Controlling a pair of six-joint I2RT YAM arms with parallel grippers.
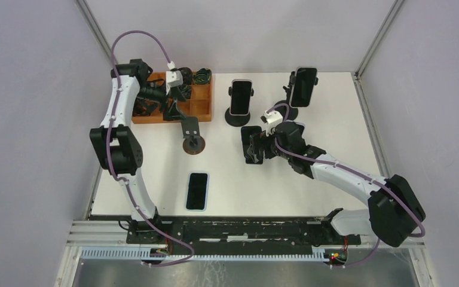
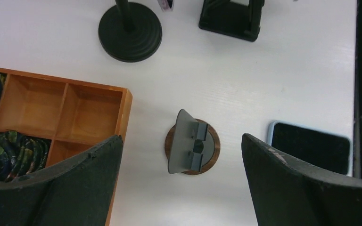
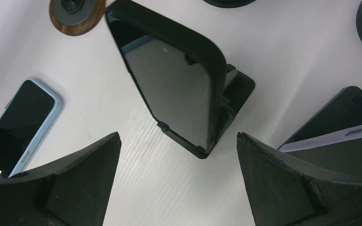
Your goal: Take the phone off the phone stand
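Top, left-wrist and right-wrist views, read left to right. Wooden tray [image 2: 92, 115] at the bench's [image 1: 155, 167] far left, holding rolled patterned cloths. Left claw [image 2: 181, 137] spread wide, gripping nothing, above the tray's near corner. Wood-based stand [image 2: 192, 148] upright just beside the tray. Blue-cased phone [image 1: 197, 190] flat on the bench, screen up, nearer the arm bases and apart from that stand. Second phone [image 1: 241, 95] upright on a black disc stand [image 1: 237, 118]. Right claw [image 3: 178, 134] spread wide, facing a dark phone [image 3: 169, 89] leaning in a black block stand [image 3: 238, 92], not touching it. Third phone [image 1: 304, 85] mounted at far right.
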